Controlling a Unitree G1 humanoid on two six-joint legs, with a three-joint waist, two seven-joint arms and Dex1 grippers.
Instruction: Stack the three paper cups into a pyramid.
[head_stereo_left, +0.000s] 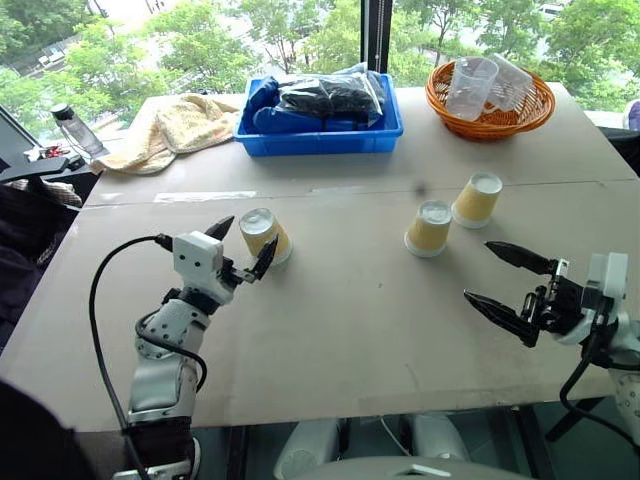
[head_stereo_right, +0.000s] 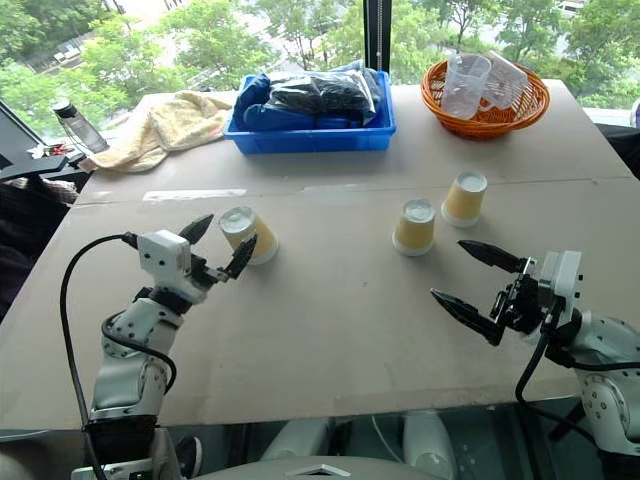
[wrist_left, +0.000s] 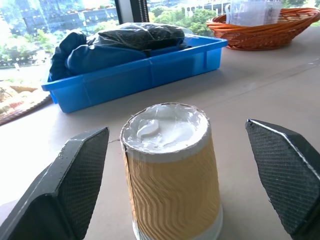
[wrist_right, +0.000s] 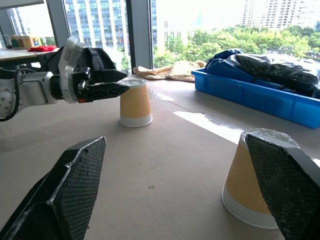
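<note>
Bare table (head_stereo_left: 340, 310) between grippers (cups (head_stereo_left: 430, 228) stand farther back).

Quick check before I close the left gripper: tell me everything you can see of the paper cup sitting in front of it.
The paper cup stands upside down on the tan table, its wider white rim down and white base up. Its sides are tan-yellow with a wavy ribbed texture; the recessed base looks slightly dented. It sits upright, apart from the other two cups. The left gripper is open around it, with a gap showing between each finger and the cup, so nothing but the table touches it.
</note>
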